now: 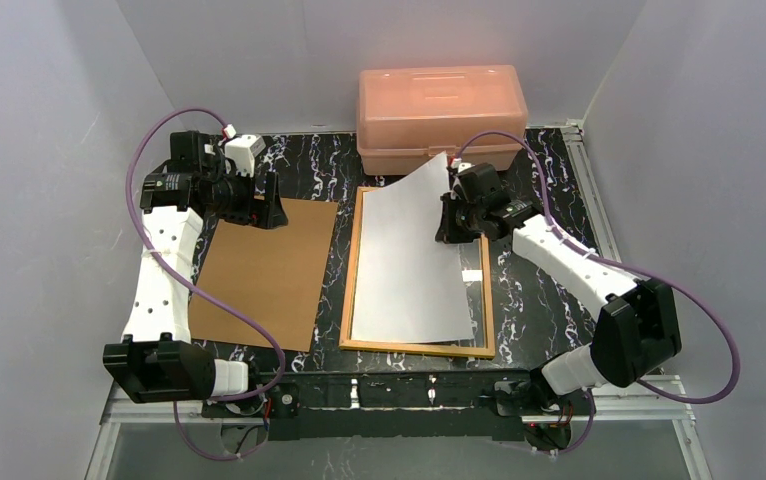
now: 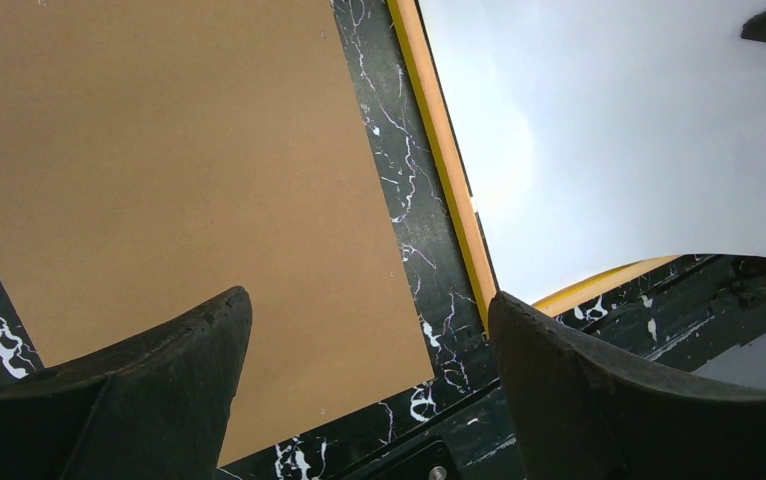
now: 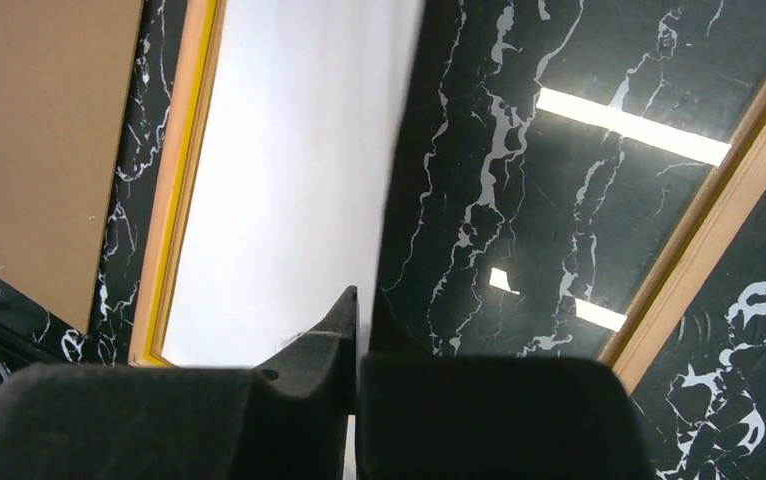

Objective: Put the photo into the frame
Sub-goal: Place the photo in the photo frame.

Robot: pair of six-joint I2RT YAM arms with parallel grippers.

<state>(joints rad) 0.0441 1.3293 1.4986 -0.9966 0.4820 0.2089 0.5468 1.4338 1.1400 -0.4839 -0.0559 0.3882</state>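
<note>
The frame (image 1: 414, 348) with its yellow-orange border lies flat in the middle of the table. The photo (image 1: 404, 260) lies across it with its white back up; its near end rests in the frame and its far right part is lifted. My right gripper (image 1: 449, 225) is shut on the photo's right edge. In the right wrist view the sheet (image 3: 289, 180) runs edge-on between the closed fingers of the gripper (image 3: 364, 295), with bare pane (image 3: 519, 200) to its right. My left gripper (image 2: 369, 300) hangs open and empty over the far part of the brown board (image 2: 159, 150), well left of the frame's border (image 2: 449, 170).
The brown backing board (image 1: 264, 270) lies flat left of the frame. A salmon-pink plastic box (image 1: 439, 110) stands at the back, just behind the frame's far end. White walls close in the left, right and back sides.
</note>
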